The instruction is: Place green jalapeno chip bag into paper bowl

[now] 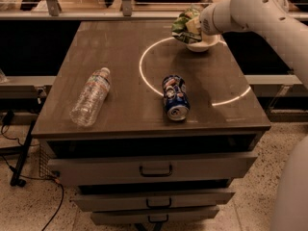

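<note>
While claw (196,27) releases crinkly green jalapeno chip bag (183,24), round white paper bowl (206,45) sits just beneath.

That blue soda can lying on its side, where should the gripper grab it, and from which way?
Across the middle of the blue soda can, from straight above: it lies lengthwise toward the camera, both curved flanks free. The gripper is at the back, just right of centre, with the green jalapeno chip bag over the paper bowl.
</note>
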